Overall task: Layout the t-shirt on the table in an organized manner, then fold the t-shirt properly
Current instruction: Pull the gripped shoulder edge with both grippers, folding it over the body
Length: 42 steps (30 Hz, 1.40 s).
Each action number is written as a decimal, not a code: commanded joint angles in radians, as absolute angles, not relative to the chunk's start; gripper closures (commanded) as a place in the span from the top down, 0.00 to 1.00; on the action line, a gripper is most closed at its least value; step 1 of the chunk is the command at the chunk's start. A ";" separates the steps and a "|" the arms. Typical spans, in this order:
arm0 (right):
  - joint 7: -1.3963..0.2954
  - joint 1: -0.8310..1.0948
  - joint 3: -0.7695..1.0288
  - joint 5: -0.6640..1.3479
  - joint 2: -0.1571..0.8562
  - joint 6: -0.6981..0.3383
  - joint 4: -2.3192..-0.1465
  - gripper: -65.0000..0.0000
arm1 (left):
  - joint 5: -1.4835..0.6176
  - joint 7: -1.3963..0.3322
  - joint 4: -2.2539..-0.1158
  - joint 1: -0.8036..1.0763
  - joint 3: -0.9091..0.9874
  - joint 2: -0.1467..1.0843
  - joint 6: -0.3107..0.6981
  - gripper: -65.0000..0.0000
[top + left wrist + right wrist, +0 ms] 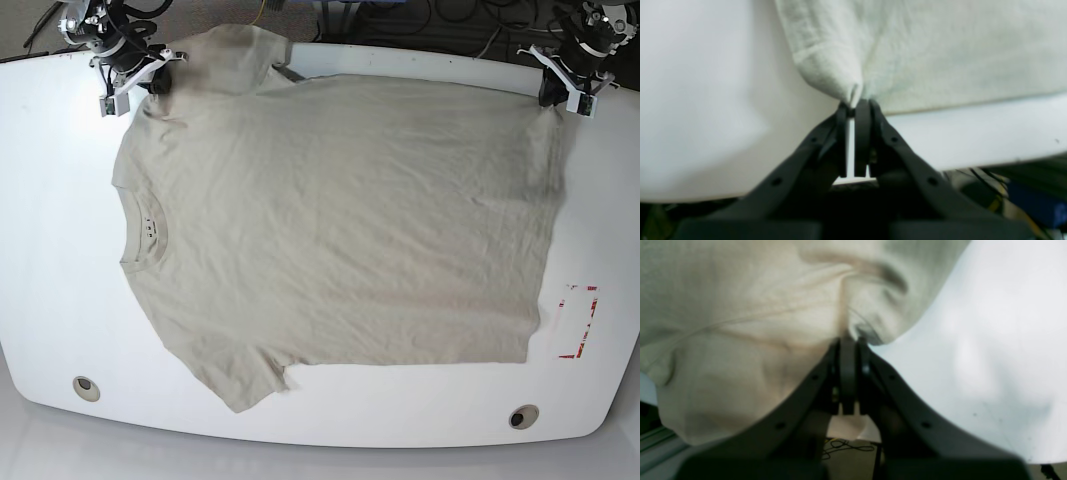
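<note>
The beige-grey t-shirt (340,220) lies spread flat on the white table (60,250), collar to the left and hem to the right. At the far right corner, my left gripper (552,100) is shut on the hem corner; the left wrist view shows the cloth tip (840,76) pinched between the closed fingers of the left gripper (854,104). At the far left, my right gripper (158,82) is shut on the fabric by the upper sleeve. In the right wrist view, a fold of the t-shirt (740,323) bunches at the closed tips of the right gripper (850,339).
Two round grommet holes (86,387) (522,416) sit near the table's front edge. A red tape rectangle (578,320) lies just right of the hem. Cables (400,20) run beyond the far edge.
</note>
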<state>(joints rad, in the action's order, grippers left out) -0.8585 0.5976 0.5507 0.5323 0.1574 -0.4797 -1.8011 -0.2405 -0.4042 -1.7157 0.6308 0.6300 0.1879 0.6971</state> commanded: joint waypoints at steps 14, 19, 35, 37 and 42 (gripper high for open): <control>-0.895 0.595 0.641 0.515 0.117 -0.570 -1.940 0.00 | -0.257 -0.389 -1.816 0.567 0.641 0.191 0.698 0.00; -0.897 0.556 0.647 0.515 0.122 -0.581 -1.940 0.00 | -0.252 -0.389 -1.816 0.529 0.608 0.193 0.698 0.00; -0.905 0.426 0.648 0.510 0.122 -0.581 -1.936 0.00 | -0.248 -0.392 -1.811 0.360 0.518 0.193 0.698 0.00; -0.920 0.403 0.648 0.510 0.122 -0.581 -1.936 0.00 | -0.242 -0.420 -1.808 0.329 0.516 0.193 0.698 0.00; -0.954 0.340 0.651 0.507 0.124 -0.581 -1.925 0.00 | -0.174 -0.516 -1.807 0.245 0.516 0.191 0.698 0.00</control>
<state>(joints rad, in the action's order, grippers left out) -0.9699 0.3668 0.6437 0.4969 0.1104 -0.5774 -1.9175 -0.1806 -0.5121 -1.7927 0.2806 0.5117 0.1780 0.7002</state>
